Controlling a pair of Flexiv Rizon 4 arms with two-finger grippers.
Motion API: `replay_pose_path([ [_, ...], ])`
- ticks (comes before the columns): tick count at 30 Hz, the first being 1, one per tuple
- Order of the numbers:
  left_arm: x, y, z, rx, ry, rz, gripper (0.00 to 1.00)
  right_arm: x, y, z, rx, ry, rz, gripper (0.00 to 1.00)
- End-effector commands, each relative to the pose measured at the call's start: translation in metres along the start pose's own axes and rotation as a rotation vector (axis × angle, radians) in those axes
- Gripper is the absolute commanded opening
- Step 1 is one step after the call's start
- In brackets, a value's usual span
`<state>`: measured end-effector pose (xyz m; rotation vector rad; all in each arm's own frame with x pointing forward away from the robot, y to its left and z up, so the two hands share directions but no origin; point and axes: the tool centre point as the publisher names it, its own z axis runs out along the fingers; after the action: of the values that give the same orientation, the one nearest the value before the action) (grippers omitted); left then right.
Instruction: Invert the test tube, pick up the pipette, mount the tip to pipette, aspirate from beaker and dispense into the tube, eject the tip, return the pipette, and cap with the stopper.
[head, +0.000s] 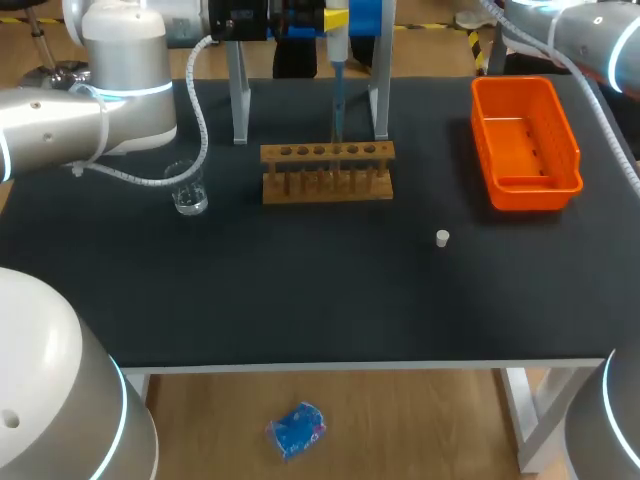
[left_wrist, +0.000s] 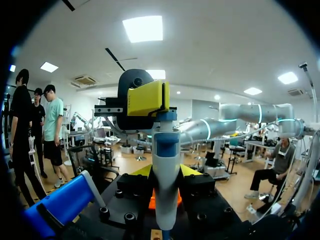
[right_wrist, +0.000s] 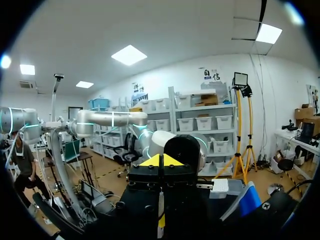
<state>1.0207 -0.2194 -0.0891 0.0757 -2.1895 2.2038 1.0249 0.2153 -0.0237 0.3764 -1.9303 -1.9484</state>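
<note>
While the left gripper (head: 335, 20) sits high over the back of the table, it is clamped on the pipette (head: 338, 60). In the left wrist view the white pipette body with its blue collar stands upright, dead centre, with yellow finger pads (left_wrist: 142, 171) showing on either side of it. In the head view the pipette hangs vertical, and its thin lower end comes down to the top board of the wooden test tube rack (head: 327, 172), at a hole right of the rack's middle. What sits in that hole is too small to tell. The left arm (head: 110, 95) comes in from the left rear.

The right gripper (right_wrist: 160, 161) has its two yellow tips pressed together along a thin seam, with nothing between them. It is not in the head view; only the right arm (head: 575, 35) shows, at the right rear corner above the bin.

A clear glass beaker (head: 188, 190) stands upright just left of the rack, apart from it. Two grey posts (head: 240, 100) rise behind the rack. An orange bin (head: 500, 185) sits at the right rear, well apart from the rack. A small white stopper (head: 442, 237) lies alone on the black table (head: 300, 290), right of the rack and nearer the front edge, touching nothing.
</note>
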Motion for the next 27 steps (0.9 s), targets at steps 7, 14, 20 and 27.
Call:
replay_pose_path([
  [7, 0.000, -0.004, 0.001, 0.001, -0.004, 0.001, 0.00, 0.000, -0.009, 0.000, -0.004, 0.005, 0.007, 0.00],
  [14, 0.000, -0.004, 0.001, 0.001, -0.004, 0.001, 0.00, 0.001, -0.014, 0.000, -0.010, 0.008, 0.012, 0.00],
  [20, 0.000, -0.004, 0.001, 0.001, -0.004, 0.001, 0.00, 0.002, -0.017, 0.000, -0.013, 0.009, 0.018, 0.00],
  [27, 0.000, -0.004, 0.001, 0.001, -0.004, 0.001, 0.00, 0.002, -0.017, 0.002, -0.011, 0.014, 0.024, 0.00],
])
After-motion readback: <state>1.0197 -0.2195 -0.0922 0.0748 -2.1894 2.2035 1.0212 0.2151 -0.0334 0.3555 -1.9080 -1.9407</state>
